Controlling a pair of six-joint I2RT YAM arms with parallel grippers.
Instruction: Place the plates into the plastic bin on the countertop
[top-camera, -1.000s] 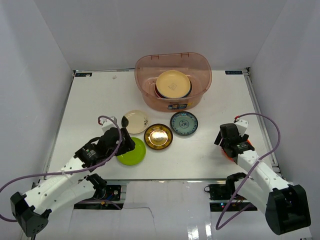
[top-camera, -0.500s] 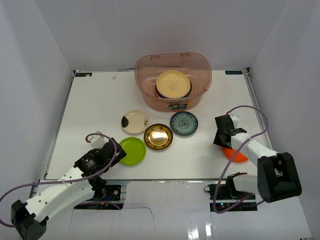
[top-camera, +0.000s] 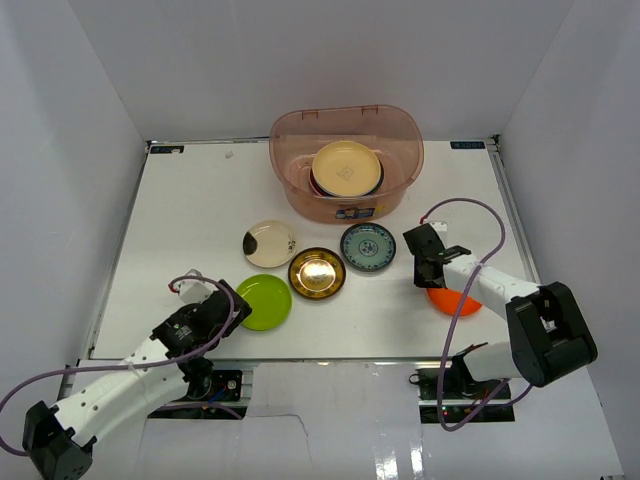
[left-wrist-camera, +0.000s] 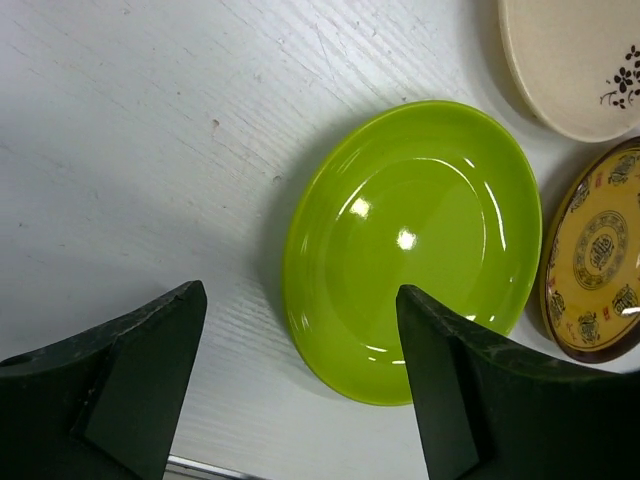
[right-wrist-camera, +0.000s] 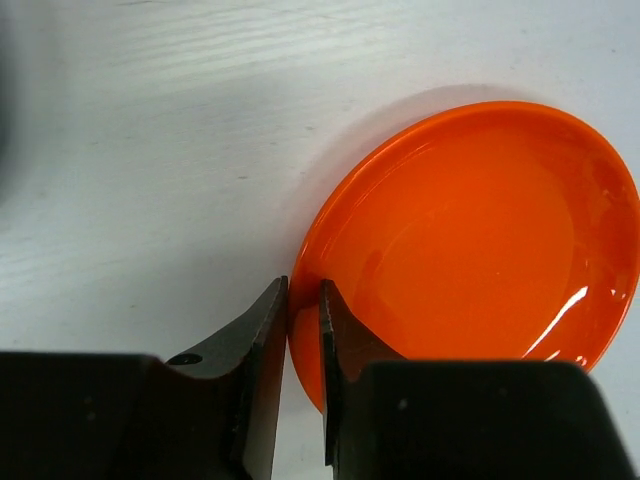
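Wide-spread left pincer (left-wrist-camera: 300, 300) over lime plate (left-wrist-camera: 415, 250) near rim.

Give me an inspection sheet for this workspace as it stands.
Surface: white countertop, no spills seen.
Job's things: bin at the back holds a tan plate atop others; cream plate, gold plate, teal plate, lime plate, orange plate lie outside.
Clutter: nothing seen.
Grippers: left gripper open over the lime plate's edge; right gripper pinching the orange plate's rim.
Cables: purple cable loops by the right gripper.
Surroundings: white walls on three sides.
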